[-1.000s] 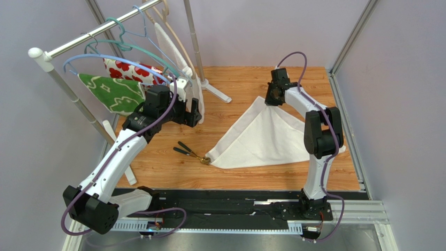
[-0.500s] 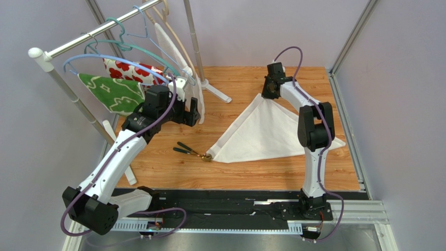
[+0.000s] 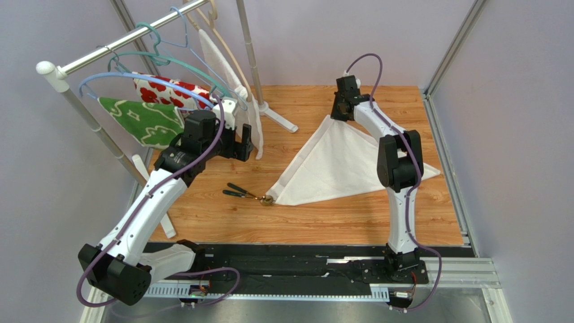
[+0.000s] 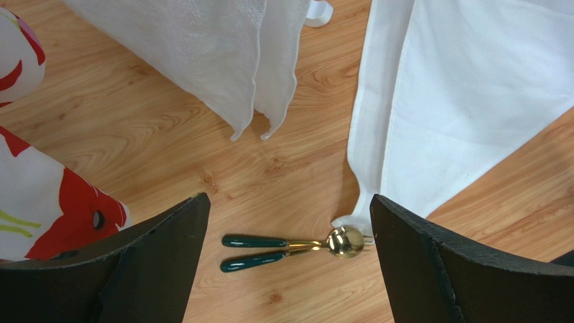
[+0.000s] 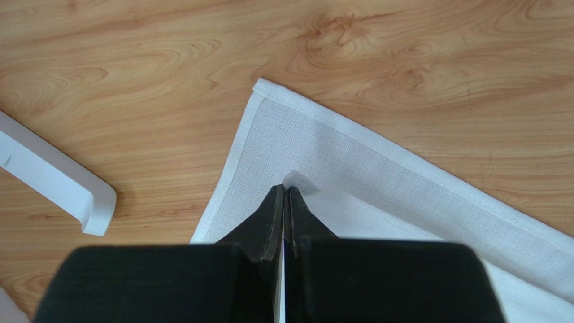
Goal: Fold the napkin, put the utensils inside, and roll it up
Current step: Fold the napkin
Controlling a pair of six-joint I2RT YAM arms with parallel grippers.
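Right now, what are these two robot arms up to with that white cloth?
The right gripper is pinched shut on the far corner of the large off-white cloth napkin, which lies folded into a triangle on the wooden table. The left gripper hovers open above the green-handled, gold-headed utensils, which lie at the napkin's left tip, not yet inside it.
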